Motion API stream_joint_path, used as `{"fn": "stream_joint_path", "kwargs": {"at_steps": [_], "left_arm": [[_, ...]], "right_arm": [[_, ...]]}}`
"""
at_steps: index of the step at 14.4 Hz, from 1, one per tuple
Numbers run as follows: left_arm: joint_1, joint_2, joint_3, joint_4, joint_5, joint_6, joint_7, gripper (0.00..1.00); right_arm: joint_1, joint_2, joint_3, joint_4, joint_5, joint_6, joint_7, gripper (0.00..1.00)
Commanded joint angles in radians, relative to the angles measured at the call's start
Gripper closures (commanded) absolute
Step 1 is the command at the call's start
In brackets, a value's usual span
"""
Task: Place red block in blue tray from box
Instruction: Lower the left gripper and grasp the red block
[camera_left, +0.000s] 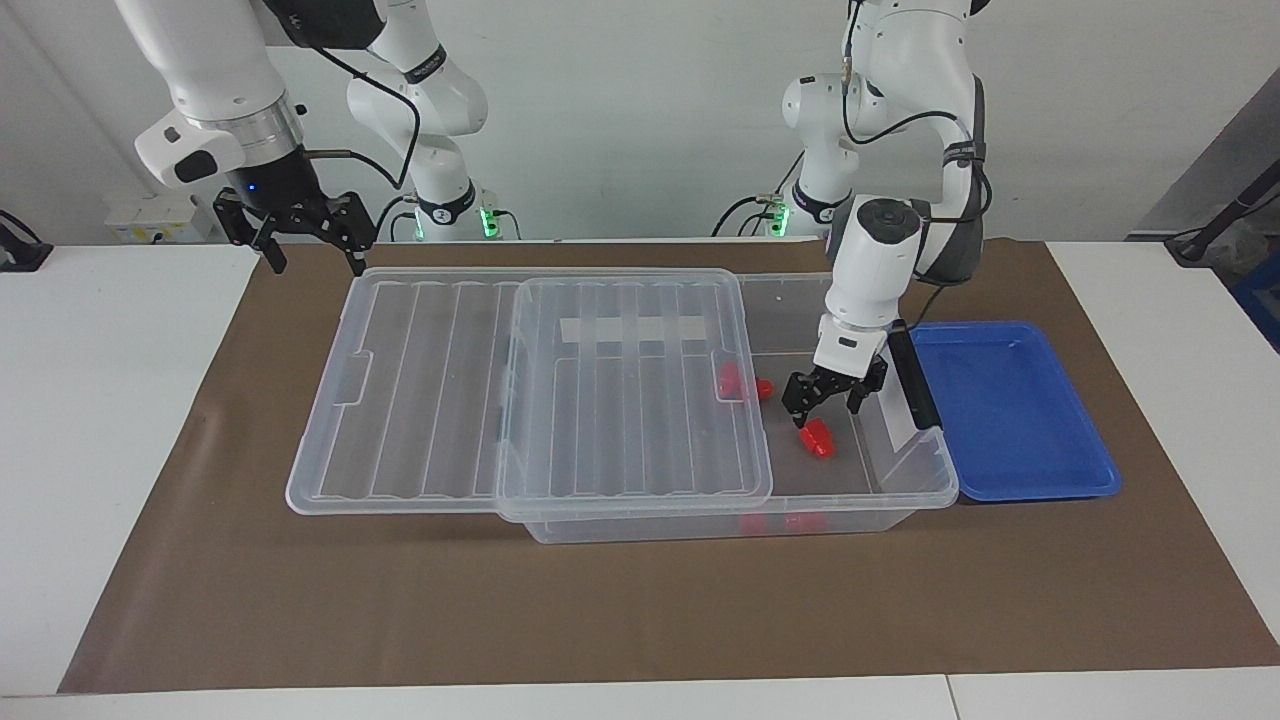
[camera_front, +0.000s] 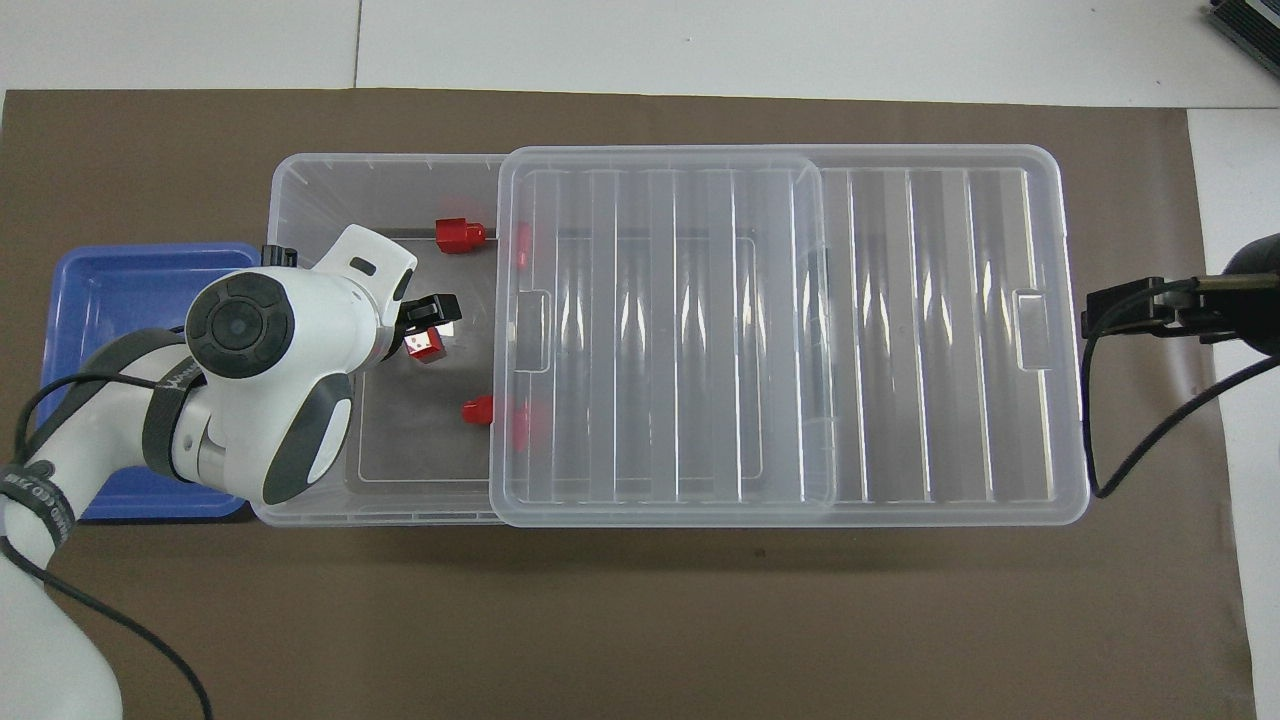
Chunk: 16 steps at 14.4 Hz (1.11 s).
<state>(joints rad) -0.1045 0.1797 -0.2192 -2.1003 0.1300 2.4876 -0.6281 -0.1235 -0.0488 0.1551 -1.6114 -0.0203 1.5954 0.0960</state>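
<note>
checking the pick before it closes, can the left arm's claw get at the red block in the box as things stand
Probably yes. The lid is slid toward the right arm's end, leaving the box uncovered over the red block, and the open left claw hangs just above it.
</note>
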Motion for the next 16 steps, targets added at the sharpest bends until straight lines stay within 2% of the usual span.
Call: {"fn": "stream_joint_path", "kwargs": {"at_steps": [1, 4, 9, 13, 16], "left_arm": [[0.005, 0.023, 0.004, -0.024, 0.028, 0.065, -0.024, 0.00], [0.005, 0.061, 0.009, -0.024, 0.029, 0.122, -0.025, 0.00], [0.005, 0.075, 0.009, -0.024, 0.030, 0.137, -0.025, 0.00], [0.005, 0.075, 0.009, -0.024, 0.031, 0.137, -0.024, 0.00], [0.003, 0.077, 0.009, -0.029, 0.078, 0.137, -0.025, 0.01]], "right_arm": [[0.036, 0.006, -0.002, 0.031, 0.003, -0.052, 0.025, 0.02], [0.079, 0.004, -0.070, 0.030, 0.002, -0.057, 0.039, 0.02], [0.177, 0.006, -0.169, 0.028, 0.002, -0.058, 0.039, 0.00], [0.188, 0.006, -0.181, 0.027, 0.002, -0.058, 0.039, 0.00], [0.188, 0.006, -0.180, 0.019, 0.010, -0.049, 0.034, 0.00]]}}
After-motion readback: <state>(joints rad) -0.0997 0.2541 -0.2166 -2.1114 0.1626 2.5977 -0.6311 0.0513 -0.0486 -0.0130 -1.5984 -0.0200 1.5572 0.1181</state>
